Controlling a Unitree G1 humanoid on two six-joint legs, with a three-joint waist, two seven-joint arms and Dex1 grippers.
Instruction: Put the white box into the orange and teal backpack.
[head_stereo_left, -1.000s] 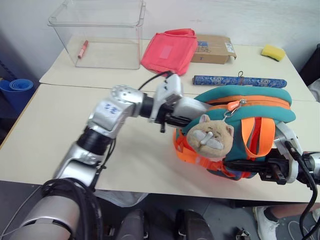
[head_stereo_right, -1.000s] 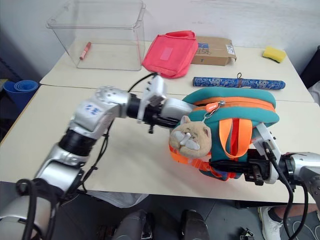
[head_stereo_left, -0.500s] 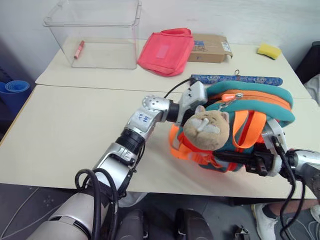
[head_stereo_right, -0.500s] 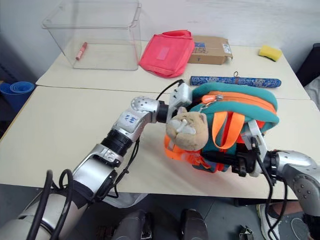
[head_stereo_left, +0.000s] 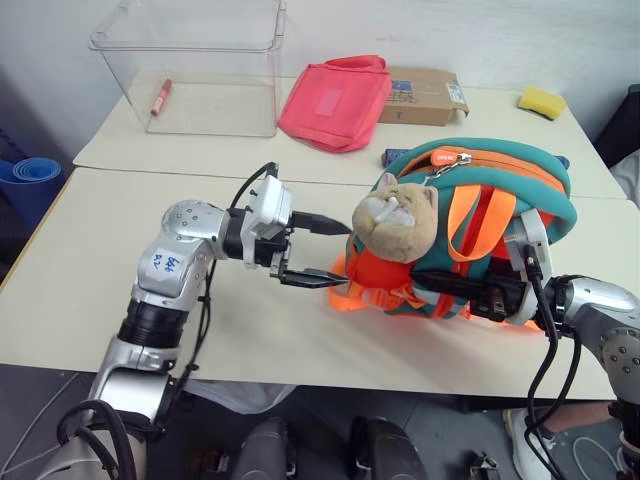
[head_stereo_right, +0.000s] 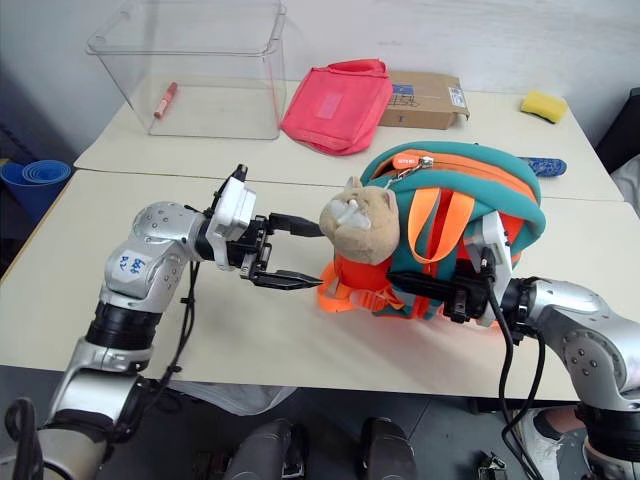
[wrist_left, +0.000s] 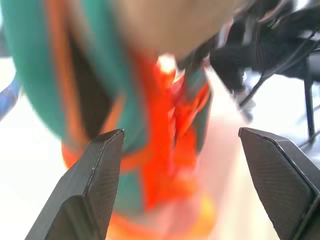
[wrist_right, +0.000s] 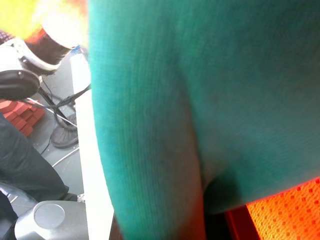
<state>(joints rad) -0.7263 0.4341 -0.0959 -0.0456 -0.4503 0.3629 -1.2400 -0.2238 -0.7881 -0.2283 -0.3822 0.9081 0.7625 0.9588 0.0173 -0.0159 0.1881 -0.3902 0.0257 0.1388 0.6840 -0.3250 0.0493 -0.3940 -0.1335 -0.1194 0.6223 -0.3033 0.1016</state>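
Puffy orange and teal fabric backpack (head_stereo_left: 480, 215) sits right of centre on the beige table (head_stereo_left: 90, 270), soft knit-like teal shell, orange webbing straps, mesh orange panel, zip pull at top. Beige plush cat charm (head_stereo_left: 398, 222) hangs on its front, round and fuzzy. Flat white plastic box: can't make it out, location can't be told.

Left gripper (head_stereo_left: 315, 251) centre frame, just left of the backpack, black fingers (head_stereo_left: 308, 278) spread wide, released, nothing between them. In the left wrist view the fingers (wrist_left: 95, 185) show a carbon-weave texture. Right gripper (head_stereo_left: 490, 298) lower right, at the right side of the backpack's front, fingers clenched; what they pinch is hidden by the bag.

Upper left: clear rigid plastic bin (head_stereo_left: 195, 65) with a small red stick-shaped item (head_stereo_left: 160, 97) inside. Top centre: flat pink-red fabric bag (head_stereo_left: 335, 100), then brown cardboard box (head_stereo_left: 425, 95) with a printed label, unreadable. Upper right: yellow sponge (head_stereo_left: 545, 101). Blue patterned roll (head_stereo_right: 545, 165) pokes out behind the backpack.
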